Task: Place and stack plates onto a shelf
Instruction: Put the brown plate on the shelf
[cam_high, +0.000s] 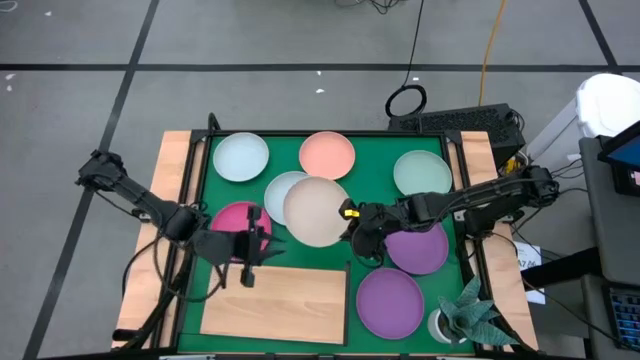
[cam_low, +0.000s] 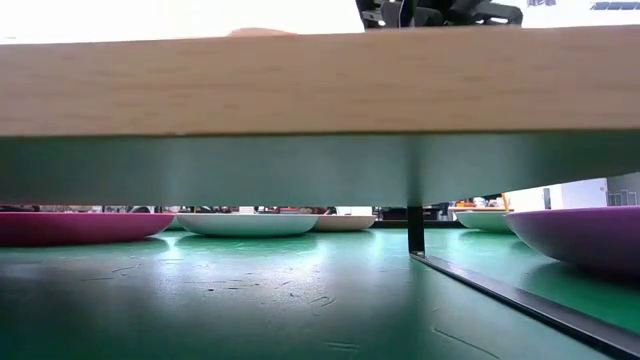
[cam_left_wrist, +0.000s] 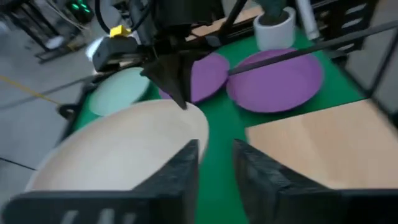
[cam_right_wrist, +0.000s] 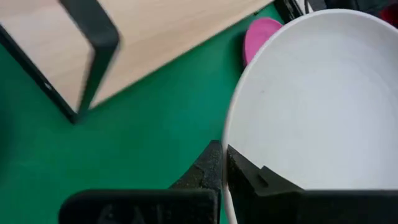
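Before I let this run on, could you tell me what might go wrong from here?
The right gripper pinches only the rim of the beige plate, so the plate could tilt or slip. The left gripper, open beside the magenta plate, sits near that plate's path to the shelf; the arms might collide.

Your two arms are dark, nearly black, built of slim jointed segments with chunkier housings at the joints. Thin black cables trail from each arm's base off the sides of the bench. Your left claw (cam_high: 248, 250) ends in two flat, matte black fingers (cam_left_wrist: 180, 177) with tapering tips and a broad dark crossbar behind them. Your right claw (cam_high: 358, 232) has the same black fingers (cam_right_wrist: 208, 171), tapering to a wedge, and carries a small bright yellow marking beside its wrist. No screws or lettering can be made out.
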